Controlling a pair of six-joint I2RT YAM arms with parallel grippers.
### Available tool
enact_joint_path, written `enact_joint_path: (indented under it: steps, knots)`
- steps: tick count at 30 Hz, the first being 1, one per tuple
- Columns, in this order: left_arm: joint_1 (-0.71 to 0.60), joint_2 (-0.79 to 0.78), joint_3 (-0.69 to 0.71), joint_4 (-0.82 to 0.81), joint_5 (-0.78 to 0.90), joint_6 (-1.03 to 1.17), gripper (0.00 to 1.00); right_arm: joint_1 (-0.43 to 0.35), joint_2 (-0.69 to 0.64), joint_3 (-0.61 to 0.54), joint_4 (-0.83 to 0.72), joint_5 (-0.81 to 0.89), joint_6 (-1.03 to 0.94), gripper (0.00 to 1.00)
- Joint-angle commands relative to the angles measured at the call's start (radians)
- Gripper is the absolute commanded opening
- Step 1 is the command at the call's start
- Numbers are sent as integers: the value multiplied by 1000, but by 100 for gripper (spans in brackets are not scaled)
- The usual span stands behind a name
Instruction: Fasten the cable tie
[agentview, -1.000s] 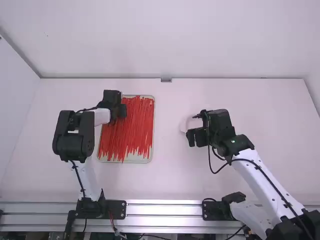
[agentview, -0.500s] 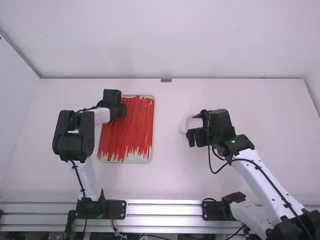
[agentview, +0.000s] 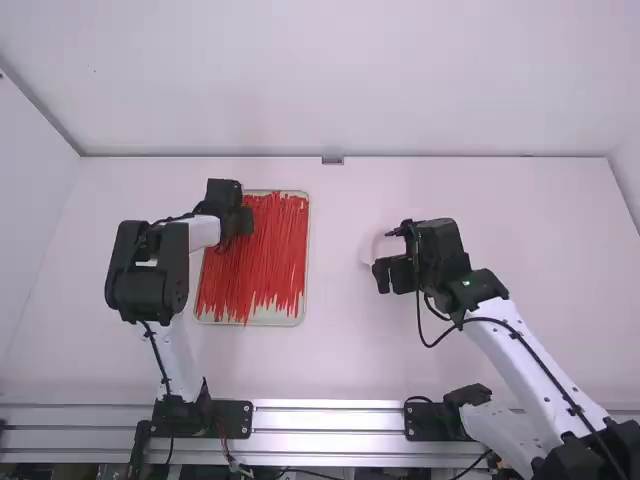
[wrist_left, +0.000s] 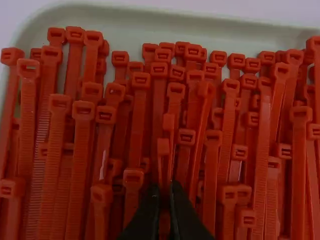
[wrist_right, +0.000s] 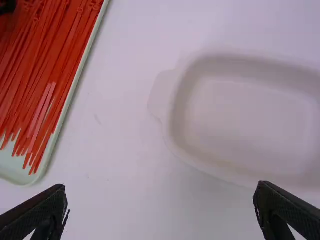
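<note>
Pinching one red cable tie (wrist_left: 162, 167) in the tray (wrist_left: 150, 27), left tool (wrist_left: 162, 200) sits closed.

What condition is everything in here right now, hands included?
Left hand: closed on one cable tie in the pile.
Right hand: wide open, holding nothing.
Cable ties: straight, unfastened, heaped together.
Tray: full of ties.
White container: empty.
</note>
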Motion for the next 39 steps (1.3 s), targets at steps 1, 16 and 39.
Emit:
enact_joint_path:
  steps: [1, 16, 39]
  knots:
    - [-5, -67, 15, -19, 14, -6, 2, 1, -14, 35, -1, -6, 2, 99]
    - [-5, -361, 14, -183, 91, -25, 2, 1, -14, 35, -20, -6, 3, 99]
    - [-13, -856, -61, -259, 246, 2, 2, 1, -28, 35, 31, -58, -9, 99]
